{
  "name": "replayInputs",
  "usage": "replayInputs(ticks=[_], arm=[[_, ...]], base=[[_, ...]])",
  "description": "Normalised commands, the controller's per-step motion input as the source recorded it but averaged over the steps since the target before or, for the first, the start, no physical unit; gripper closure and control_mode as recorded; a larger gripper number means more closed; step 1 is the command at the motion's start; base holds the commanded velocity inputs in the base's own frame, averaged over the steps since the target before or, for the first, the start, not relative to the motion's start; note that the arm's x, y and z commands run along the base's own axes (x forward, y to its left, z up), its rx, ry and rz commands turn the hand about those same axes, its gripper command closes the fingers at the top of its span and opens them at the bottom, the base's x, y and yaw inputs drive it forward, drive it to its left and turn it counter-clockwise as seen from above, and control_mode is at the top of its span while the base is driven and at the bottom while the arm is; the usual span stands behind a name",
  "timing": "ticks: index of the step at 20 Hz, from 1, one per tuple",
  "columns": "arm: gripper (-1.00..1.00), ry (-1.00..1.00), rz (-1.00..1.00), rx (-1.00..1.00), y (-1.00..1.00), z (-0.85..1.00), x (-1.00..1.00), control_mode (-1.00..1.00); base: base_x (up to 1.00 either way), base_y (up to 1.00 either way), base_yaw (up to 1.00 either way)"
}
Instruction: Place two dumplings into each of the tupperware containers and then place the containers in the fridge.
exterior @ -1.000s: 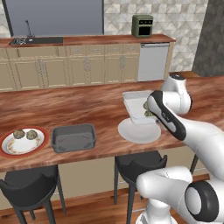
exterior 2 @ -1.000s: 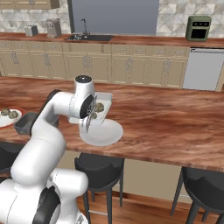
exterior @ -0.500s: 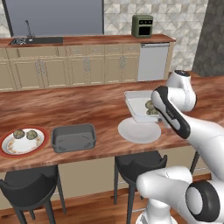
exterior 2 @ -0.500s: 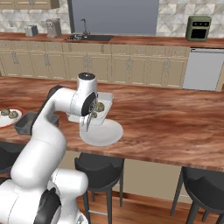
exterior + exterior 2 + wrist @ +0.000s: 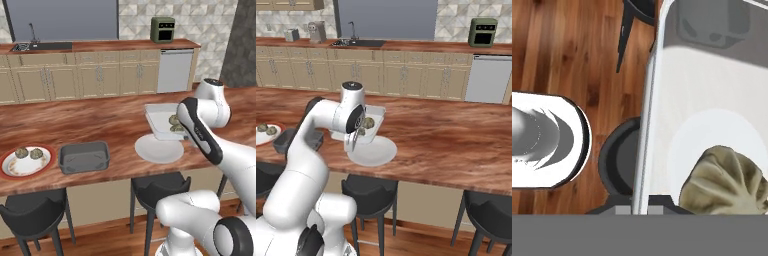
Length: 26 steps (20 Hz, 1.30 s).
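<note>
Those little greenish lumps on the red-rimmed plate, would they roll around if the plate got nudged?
Probably a bit. The two dumplings look roundish, so a nudge might set them rolling, though their lumpy surface would likely stop them soon. The plate has a raised red rim that should keep them in. They look small, so probably light.

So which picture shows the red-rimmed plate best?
The left base view: the red-rimmed plate lies whole at the counter's near left, with two dumplings on it, beside the dark tray. The right base view catches just its edge at the frame's left border.
</note>
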Motion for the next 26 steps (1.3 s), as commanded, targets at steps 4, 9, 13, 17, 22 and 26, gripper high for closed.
replayInputs(ticks=[4,9,13,17,22,26], arm=[[1.0,0.0,0.0,0.0,0.0,0.0,0.0,1.0],[1.0,0.0,0.0,0.0,0.0,0.0,0.0,1.0],[1.0,0.0,0.0,0.0,0.0,0.0,0.0,1.0],[1.0,0.0,0.0,0.0,0.0,0.0,0.0,1.0],[1.0,0.0,0.0,0.0,0.0,0.0,0.0,1.0],[1.0,0.0,0.0,0.0,0.0,0.0,0.0,1.0]], base=[[-0.77,0.0,0.09],[-0.9,0.01,0.52],[-0.29,0.19,0.97],[-0.08,0.19,0.98],[0.05,0.61,0.56],[0.5,1.0,0.01]])
